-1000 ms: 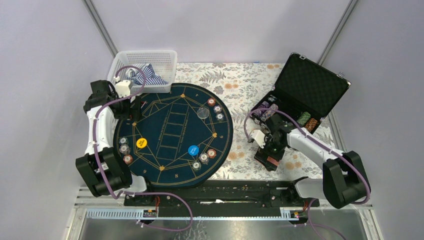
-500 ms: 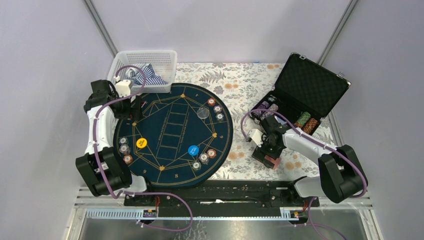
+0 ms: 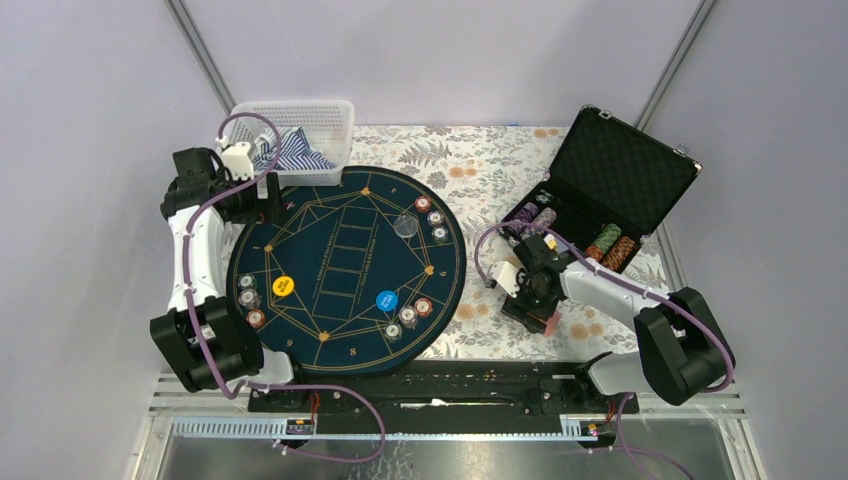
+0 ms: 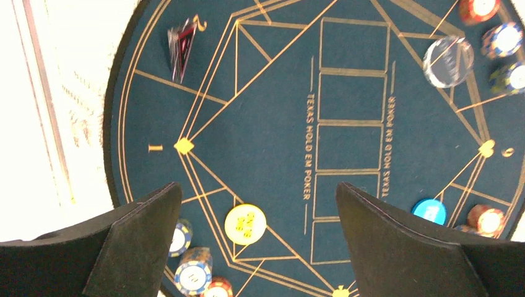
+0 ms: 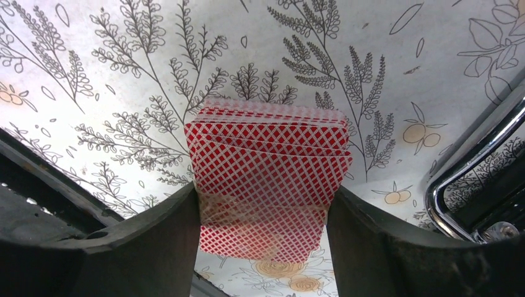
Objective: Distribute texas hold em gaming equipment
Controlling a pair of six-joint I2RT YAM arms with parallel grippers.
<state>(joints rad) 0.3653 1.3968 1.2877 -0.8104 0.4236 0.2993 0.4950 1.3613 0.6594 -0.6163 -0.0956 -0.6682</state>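
- Right gripper: fingers pressed on both sides of red-backed playing-card deck, over white floral tablecloth, near right, just off dark blue round gold-lined mat.
- On mat, near side: yellow round disc, blue round disc, small poker chip stacks.
- On mat, farther: clear round disc.
- Left gripper: jaws wide, empty, above mat's far left edge.
- Black foam-lined case: far right, lid open.

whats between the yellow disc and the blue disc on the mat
Only bare gold-lined mat lies between the yellow disc and blue disc; the left wrist view shows it.
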